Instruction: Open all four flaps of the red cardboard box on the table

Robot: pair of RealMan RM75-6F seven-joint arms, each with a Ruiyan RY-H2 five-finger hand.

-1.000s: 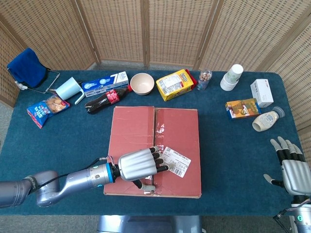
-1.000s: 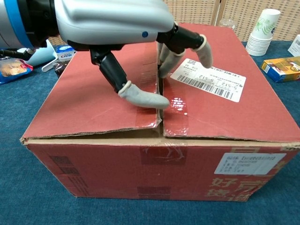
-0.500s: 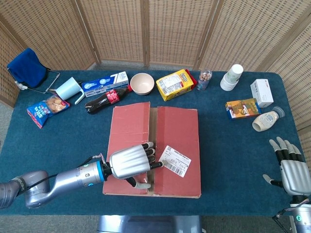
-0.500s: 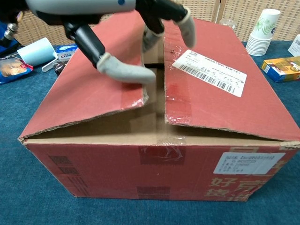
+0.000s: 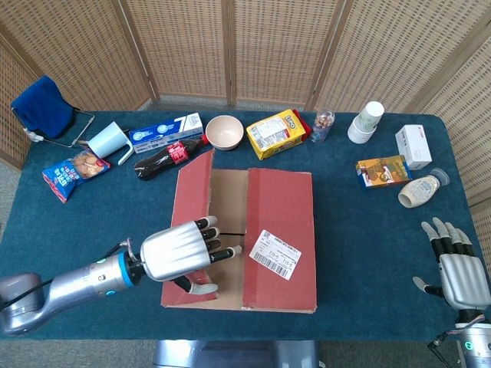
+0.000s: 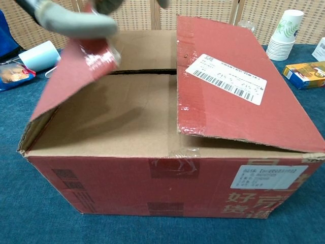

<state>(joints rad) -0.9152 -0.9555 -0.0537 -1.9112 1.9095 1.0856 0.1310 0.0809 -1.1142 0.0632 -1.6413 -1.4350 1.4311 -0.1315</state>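
The red cardboard box stands mid-table. Its left flap is raised at a slant, and my left hand grips that flap's free edge near the front, fingers over it and thumb on the red outer side. In the chest view only the thumb and parts of other fingers show, the thumb pressed on the lifted left flap. The right flap, bearing a white label, lies almost flat. Two brown inner flaps lie shut beneath. My right hand hovers open off the table's right front corner, holding nothing.
Along the back stand a blue cup, a cola bottle, a blue carton, a bowl, a yellow box, a jar and paper cups. A snack bag lies left; an orange box and a squeeze bottle lie right.
My left hand has pulled the left flap up and outward from flat to a steep slant, exposing the brown inner flaps. The right flap and right hand have barely moved.
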